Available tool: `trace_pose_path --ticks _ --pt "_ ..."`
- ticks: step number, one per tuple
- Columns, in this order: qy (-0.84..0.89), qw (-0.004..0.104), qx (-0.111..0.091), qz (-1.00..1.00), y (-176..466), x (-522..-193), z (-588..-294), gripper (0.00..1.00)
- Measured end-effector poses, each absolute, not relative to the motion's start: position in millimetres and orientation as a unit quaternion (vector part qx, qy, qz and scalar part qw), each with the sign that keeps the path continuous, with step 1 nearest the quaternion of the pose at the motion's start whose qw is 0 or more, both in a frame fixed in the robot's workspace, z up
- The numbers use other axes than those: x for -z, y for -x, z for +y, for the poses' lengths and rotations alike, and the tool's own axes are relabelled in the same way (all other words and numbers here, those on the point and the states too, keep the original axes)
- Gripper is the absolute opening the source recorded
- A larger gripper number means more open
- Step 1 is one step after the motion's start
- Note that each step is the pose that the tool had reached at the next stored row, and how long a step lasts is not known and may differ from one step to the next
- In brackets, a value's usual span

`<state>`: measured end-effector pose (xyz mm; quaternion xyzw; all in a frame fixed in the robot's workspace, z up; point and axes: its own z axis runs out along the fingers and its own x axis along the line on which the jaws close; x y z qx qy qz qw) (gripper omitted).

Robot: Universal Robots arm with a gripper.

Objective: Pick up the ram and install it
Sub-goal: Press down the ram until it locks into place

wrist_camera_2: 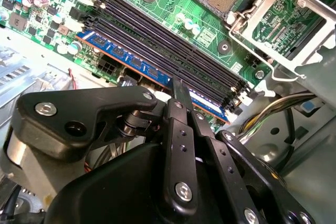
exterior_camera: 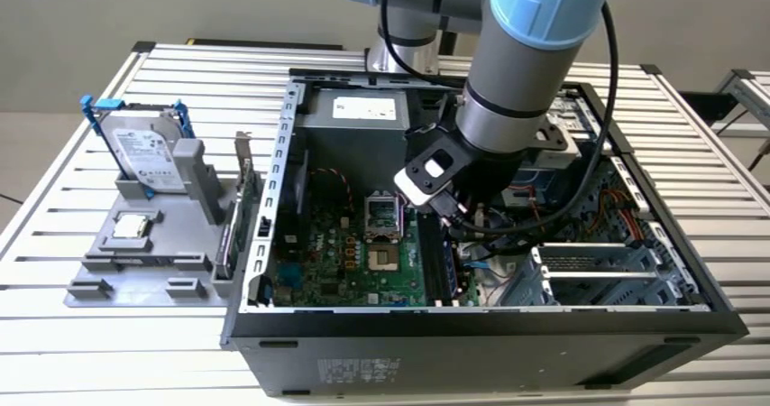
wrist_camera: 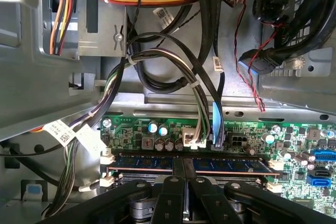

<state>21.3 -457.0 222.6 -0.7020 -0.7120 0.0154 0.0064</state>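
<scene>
The ram [wrist_camera_2: 134, 61] is a blue-green stick with black chips, sitting edge-on in the outermost memory slot of the green motherboard [exterior_camera: 349, 275] inside the open computer case [exterior_camera: 481, 334]. In the first wrist view the ram [wrist_camera: 231, 164] runs across the board just below the power connectors. My gripper [wrist_camera_2: 180, 92] is down over the middle of the stick, its two black fingers [wrist_camera: 178, 167] closed on the upper edge. In the exterior view the gripper [exterior_camera: 453, 233] reaches into the case beside the processor socket [exterior_camera: 381, 213].
Three empty black memory slots [wrist_camera_2: 163, 38] lie beside the ram. Cable bundles [wrist_camera: 194, 93] hang close above the board. Metal drive cages [exterior_camera: 596, 262] stand on the exterior view's right. Outside the case, a grey fixture [exterior_camera: 132, 262] holds a hard drive [exterior_camera: 147, 150], a processor chip [exterior_camera: 130, 227] and an expansion card [exterior_camera: 241, 198].
</scene>
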Motion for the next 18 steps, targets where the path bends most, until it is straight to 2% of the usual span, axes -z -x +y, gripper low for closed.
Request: trace_pose_path --ticks 18 --pt "0.702 0.006 -0.015 -0.712 -21.4 -219.1 -457.1 0.00"
